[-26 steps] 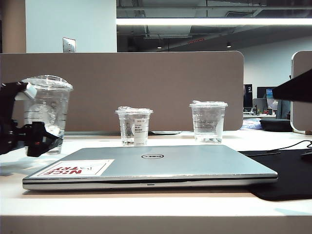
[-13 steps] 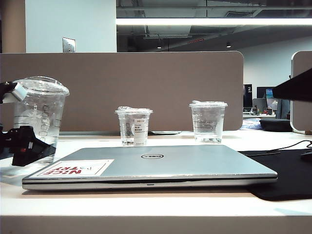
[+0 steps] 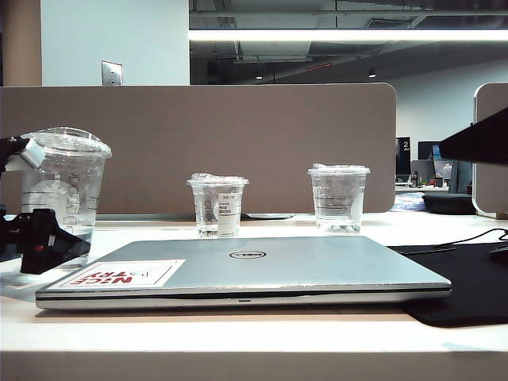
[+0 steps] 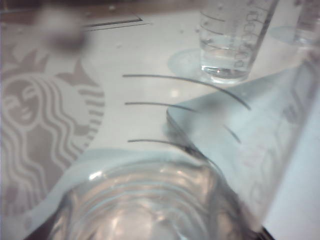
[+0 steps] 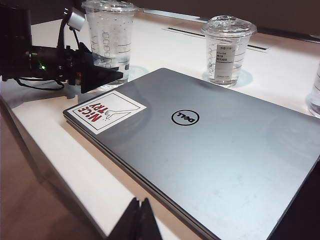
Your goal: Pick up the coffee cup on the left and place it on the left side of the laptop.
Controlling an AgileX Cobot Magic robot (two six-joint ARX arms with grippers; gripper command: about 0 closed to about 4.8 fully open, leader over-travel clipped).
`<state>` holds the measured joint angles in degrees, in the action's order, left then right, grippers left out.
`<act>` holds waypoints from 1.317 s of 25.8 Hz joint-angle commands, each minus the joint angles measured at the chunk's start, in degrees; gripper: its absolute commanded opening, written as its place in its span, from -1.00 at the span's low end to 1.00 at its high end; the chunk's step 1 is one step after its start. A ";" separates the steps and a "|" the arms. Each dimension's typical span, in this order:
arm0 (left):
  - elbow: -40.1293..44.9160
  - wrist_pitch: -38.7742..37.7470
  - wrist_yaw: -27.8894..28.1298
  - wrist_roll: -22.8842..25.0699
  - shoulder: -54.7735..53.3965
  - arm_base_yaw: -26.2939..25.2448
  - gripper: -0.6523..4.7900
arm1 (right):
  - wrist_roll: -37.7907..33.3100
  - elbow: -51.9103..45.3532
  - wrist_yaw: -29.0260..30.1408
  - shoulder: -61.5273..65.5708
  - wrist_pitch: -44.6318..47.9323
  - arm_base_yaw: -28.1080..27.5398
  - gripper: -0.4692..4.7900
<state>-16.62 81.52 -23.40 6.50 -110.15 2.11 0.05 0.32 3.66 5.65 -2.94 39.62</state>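
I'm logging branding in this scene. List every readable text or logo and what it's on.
"NICE TRY": red letters on the white sticker on the laptop.
"DELL": round logo on the laptop.
Starbucks siren logo, no words: coffee cup.
Small cup's label: too small to read.

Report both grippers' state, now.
Left gripper: closed around the coffee cup, left of the laptop.
Right gripper: shut, empty, above the laptop's near edge.

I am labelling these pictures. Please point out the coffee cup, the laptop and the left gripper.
coffee cup [image 3: 67,186]: exterior view, its clear side wall.
laptop [image 3: 317,266]: exterior view, bare lid.
left gripper [image 5: 102,76]: right wrist view, fingertips around the cup.
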 commanded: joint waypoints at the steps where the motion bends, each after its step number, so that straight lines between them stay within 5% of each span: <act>1: 0.09 0.35 0.20 0.57 -1.40 -0.09 0.49 | -0.02 -0.24 0.11 -0.15 1.03 0.09 -0.84; 9: 0.07 0.33 0.68 0.59 -1.95 -0.11 0.53 | -0.02 -0.24 0.11 -0.15 1.03 0.09 -0.84; 17: 0.42 0.68 0.77 0.61 -1.92 -0.17 0.75 | -0.02 -0.24 0.11 -0.15 1.03 0.07 -0.84; 20: 1.53 1.77 1.53 0.59 -1.88 -0.15 0.99 | -0.02 -0.24 0.11 -0.15 1.03 0.04 -0.84; 29: 7.06 1.79 1.53 0.28 1.66 -0.11 0.99 | -0.02 -0.24 0.11 -0.15 1.03 0.04 -0.84; 34: 13.11 1.79 1.53 -0.07 14.08 -0.11 0.98 | 0.00 -0.24 0.11 -0.15 1.03 0.04 -0.84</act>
<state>-4.75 82.02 -21.85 6.57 -98.70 2.09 0.08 0.32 3.66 5.45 -2.94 39.59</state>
